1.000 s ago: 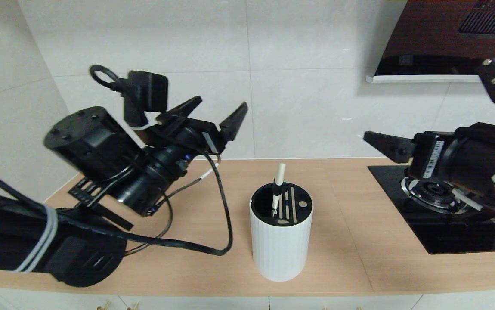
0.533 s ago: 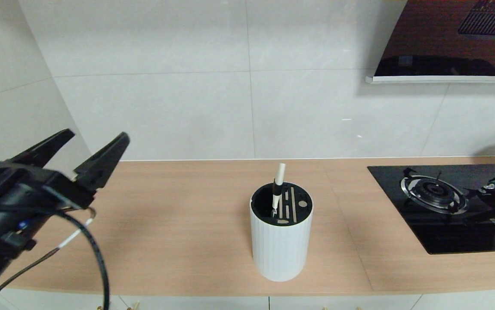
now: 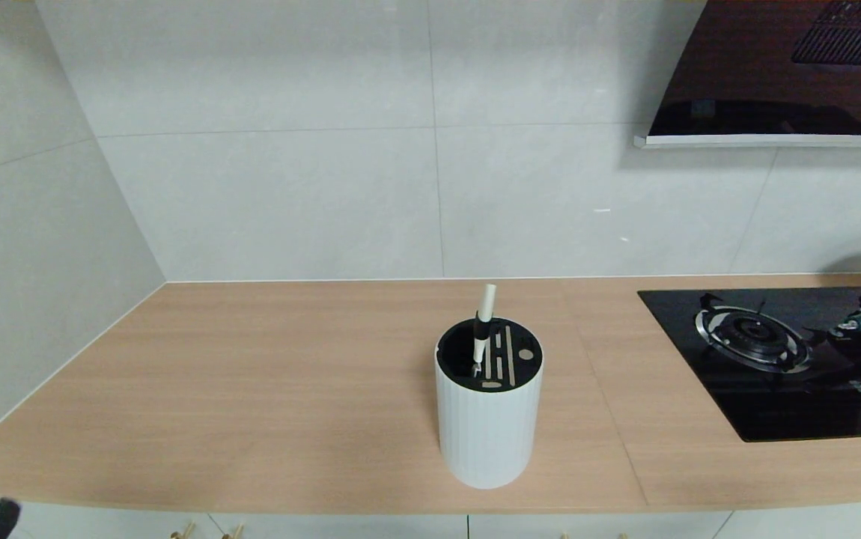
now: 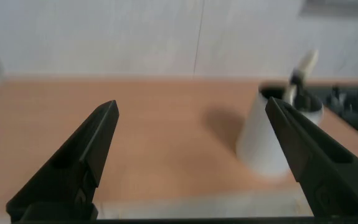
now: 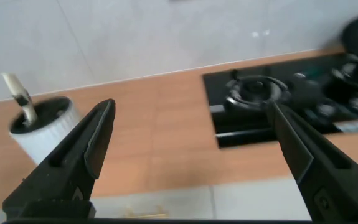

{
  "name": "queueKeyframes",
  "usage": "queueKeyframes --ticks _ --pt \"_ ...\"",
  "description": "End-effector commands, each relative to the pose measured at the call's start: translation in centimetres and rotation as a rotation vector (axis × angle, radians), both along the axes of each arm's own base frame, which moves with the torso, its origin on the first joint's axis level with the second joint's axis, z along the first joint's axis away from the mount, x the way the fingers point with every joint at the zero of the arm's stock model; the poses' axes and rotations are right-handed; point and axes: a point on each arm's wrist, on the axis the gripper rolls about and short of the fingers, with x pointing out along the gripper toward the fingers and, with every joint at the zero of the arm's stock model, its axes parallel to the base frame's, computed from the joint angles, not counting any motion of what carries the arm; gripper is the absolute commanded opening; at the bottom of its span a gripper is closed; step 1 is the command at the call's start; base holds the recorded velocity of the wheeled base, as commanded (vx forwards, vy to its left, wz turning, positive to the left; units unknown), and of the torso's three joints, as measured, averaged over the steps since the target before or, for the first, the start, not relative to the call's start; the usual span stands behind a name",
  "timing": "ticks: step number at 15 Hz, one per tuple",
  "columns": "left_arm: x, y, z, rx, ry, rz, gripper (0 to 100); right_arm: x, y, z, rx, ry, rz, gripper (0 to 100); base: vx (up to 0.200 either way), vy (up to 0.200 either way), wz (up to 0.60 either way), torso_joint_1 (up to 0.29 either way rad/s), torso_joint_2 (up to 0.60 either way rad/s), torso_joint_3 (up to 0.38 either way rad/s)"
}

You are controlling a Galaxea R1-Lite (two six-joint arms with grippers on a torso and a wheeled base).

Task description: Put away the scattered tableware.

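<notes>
Slim cream-handled utensil (image 3: pixel 484 311) in white ribbed cylindrical holder (image 3: pixel 484 434): judged light, stiff; best gripped at handle. Left gripper (image 4: pixel 191 106), right gripper (image 5: pixel 192 106): jaws spread wide, nothing held.

White ribbed holder (image 3: pixel 487 434) (black top), wood-grain counter (image 3: pixel 251 389), black hob (image 3: pixel 775 404)

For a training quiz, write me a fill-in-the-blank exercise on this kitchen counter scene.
The white holder stands on the wooden ____.
Exactly ____ utensil stands in the holder.
The black gas hob lies on the robot's ____ side of the holder.
The left gripper and the right gripper are both ____.
Missing words: counter; one; right; open.
</notes>
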Motion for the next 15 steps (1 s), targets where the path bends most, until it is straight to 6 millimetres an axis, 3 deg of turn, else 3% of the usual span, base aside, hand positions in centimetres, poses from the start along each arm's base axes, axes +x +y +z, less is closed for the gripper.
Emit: queueKeyframes --ticks 1,5,6,10,12,13,15 --pt "-5.5 -0.1 -1.7 -0.027 -0.203 0.052 100 -1.6 -0.4 -0.5 0.033 -0.085 -0.040 100 0.000 0.000 0.00 0.000 0.00 0.000" --pt "-3.4 0.1 -5.5 0.004 -0.102 0.177 100 -1.0 0.4 -1.1 0.014 -0.030 -0.171 100 0.000 0.000 0.00 0.000 0.00 0.000" --pt "-2.5 0.1 -7.9 0.077 -0.027 0.186 100 -0.5 0.8 -2.1 0.001 0.004 -0.158 100 0.000 0.000 0.00 0.000 0.00 0.000" --pt "-2.5 0.2 -8.9 0.146 0.065 0.203 100 0.3 1.2 -3.8 0.003 0.024 -0.232 100 0.000 0.000 0.00 0.000 0.00 0.000" --pt "-2.5 0.2 -8.8 0.172 0.062 0.201 100 0.2 1.7 -6.2 -0.057 0.019 -0.202 100 0.000 0.000 0.00 0.000 0.00 0.000" --pt "-2.5 0.2 -8.8 0.171 0.062 0.201 100 1.1 1.6 -8.3 -0.072 0.078 -0.225 100 0.000 0.000 0.00 0.000 0.00 0.000" --pt "-2.5 0.2 -8.8 0.121 0.062 0.201 100 1.9 1.6 -9.9 -0.102 0.068 -0.224 100 0.000 0.000 0.00 0.000 0.00 0.000"
